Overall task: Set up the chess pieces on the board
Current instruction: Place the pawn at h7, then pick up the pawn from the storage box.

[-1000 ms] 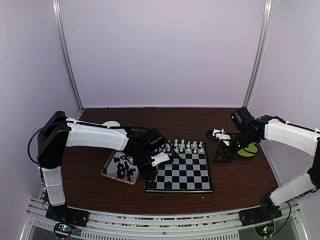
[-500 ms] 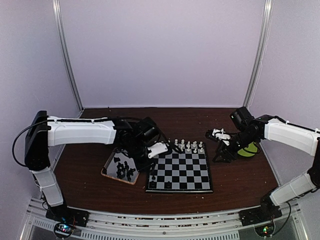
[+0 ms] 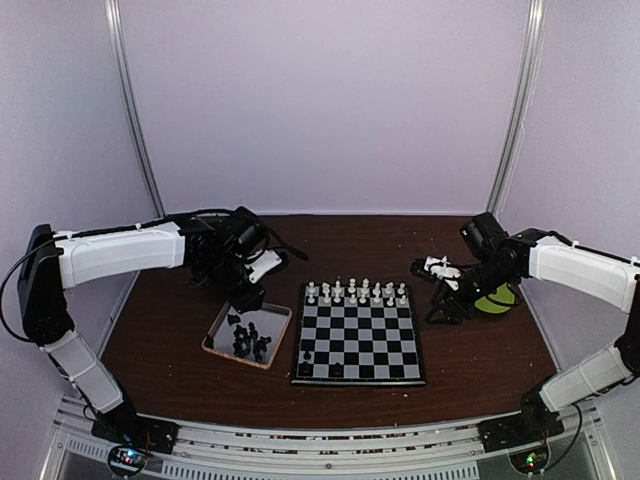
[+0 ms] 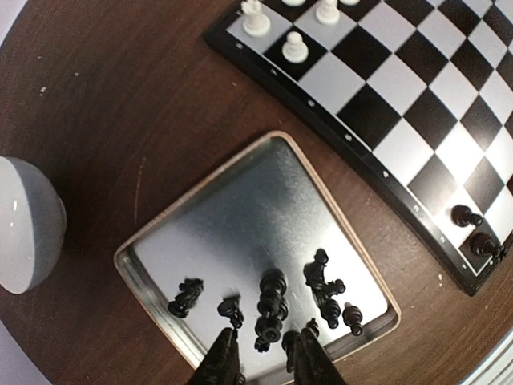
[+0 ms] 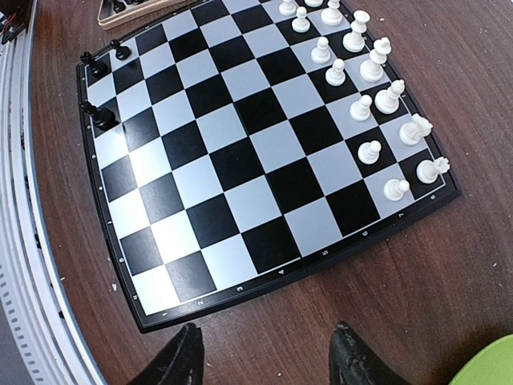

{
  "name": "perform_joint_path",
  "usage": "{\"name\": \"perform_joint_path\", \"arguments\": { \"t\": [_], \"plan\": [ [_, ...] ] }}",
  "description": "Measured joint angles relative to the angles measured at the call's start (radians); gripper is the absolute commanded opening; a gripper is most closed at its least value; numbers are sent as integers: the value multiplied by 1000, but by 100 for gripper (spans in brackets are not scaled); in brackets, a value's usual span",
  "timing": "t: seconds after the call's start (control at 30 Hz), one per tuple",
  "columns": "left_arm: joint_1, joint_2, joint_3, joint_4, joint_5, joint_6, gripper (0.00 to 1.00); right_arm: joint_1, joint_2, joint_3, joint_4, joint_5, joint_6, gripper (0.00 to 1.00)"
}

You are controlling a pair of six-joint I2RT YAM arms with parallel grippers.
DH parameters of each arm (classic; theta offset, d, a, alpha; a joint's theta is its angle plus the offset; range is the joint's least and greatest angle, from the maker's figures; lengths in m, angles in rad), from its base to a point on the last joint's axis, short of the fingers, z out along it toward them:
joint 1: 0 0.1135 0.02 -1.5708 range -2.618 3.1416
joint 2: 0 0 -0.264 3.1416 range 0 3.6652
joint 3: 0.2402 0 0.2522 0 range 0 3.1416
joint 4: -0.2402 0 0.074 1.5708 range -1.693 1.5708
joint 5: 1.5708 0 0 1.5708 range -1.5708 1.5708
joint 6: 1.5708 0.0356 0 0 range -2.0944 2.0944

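The board lies mid-table, with white chess pieces along its two far rows and a few black ones at its near left corner. More black pieces lie in a silver tray left of the board. My left gripper hangs over the tray, slightly open and empty, with a black piece just ahead of its fingertips. My right gripper is open and empty over the bare table right of the board. The board also shows in the right wrist view.
A white rounded bowl sits behind the tray. A green object lies under the right arm, and its edge shows in the right wrist view.
My left arm has drawn back from the board's left edge, left and away, and now hangs over the tray. The right arm has not moved.
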Motion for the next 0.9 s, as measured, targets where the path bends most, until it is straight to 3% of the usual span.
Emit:
{"name": "perform_joint_path", "arguments": {
  "t": [0.43, 0.63, 0.9],
  "plan": [
    [-10, 174, 3, -2, 66, 99, 25, 1, 0, 0, 0, 14, -2, 53],
    [-20, 184, 10, -3, 68, 120, 26, 1, 3, 0, 0, 16, -5, 53],
    [-51, 239, 37, -13, 51, 145, 21, 6, 13, 0, -1, 19, -7, 53]
  ]
}}
